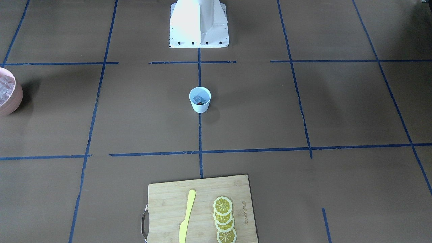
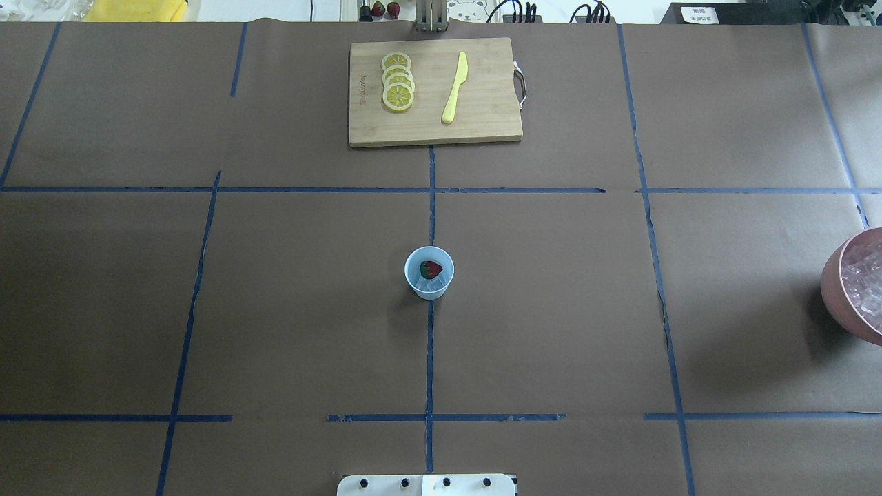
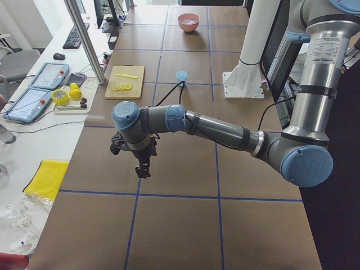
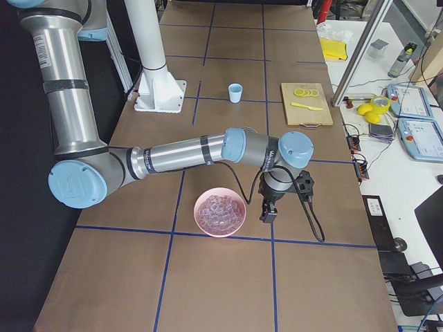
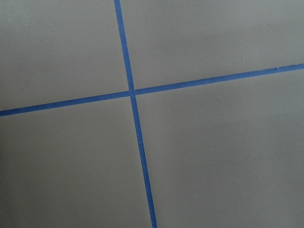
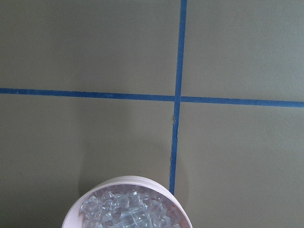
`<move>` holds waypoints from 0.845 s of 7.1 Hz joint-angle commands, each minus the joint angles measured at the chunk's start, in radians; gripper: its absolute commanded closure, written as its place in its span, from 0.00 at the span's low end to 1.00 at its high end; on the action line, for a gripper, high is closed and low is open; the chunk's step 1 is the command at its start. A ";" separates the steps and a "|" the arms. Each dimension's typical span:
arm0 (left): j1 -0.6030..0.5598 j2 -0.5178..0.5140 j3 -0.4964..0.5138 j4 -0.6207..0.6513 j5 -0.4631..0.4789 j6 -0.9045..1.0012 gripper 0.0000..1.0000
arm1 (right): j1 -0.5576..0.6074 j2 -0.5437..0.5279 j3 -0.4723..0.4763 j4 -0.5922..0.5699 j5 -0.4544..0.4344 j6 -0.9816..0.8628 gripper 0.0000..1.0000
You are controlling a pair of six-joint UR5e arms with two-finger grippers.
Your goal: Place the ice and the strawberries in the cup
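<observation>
The left hand (image 3: 140, 169) hung over the end of the table (image 3: 185, 225), the right hand (image 4: 266, 214) just beside the pink bowl (image 4: 220, 236); released or clenched, I could not tell. Farther, at mid-table, the cup (image 2: 419, 284) held ice (image 2: 434, 284) and the strawberry (image 2: 431, 269).

Brown paper-covered table (image 2: 275, 310) gridded with blue tape (image 2: 429, 358).

1. Wooden board (image 2: 482, 127) at the table's far edge, centre, with a metal handle on one end.
2. Four lemon slices (image 2: 398, 83) overlap in a row on the board.
3. Yellow knife (image 2: 455, 87) lies flat on the board beside the slices, not touching them.
4. Pink bowl (image 2: 830, 289) well in from the table's edges, well apart from the board.
5. Blue tape (image 2: 431, 344) grids the brown cover.
6. Side bench: tablets (image 3: 49, 75), keyboard (image 3: 74, 36), yellow cloth (image 3: 46, 177).
</observation>
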 commanded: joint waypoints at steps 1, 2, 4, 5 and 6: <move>-0.001 0.003 -0.001 0.002 0.001 0.003 0.00 | -0.002 0.000 0.001 0.000 0.000 0.002 0.00; -0.001 0.010 -0.004 0.002 -0.001 0.003 0.00 | -0.005 0.000 0.001 0.000 0.000 0.002 0.00; -0.001 0.012 -0.007 0.002 -0.001 0.004 0.00 | -0.007 0.000 0.001 0.001 0.000 0.002 0.00; -0.001 0.013 -0.011 0.002 -0.001 0.004 0.00 | -0.007 0.000 0.001 0.001 0.000 0.002 0.00; -0.001 0.013 -0.012 0.002 -0.001 0.004 0.00 | -0.007 0.000 -0.001 0.001 -0.002 0.002 0.00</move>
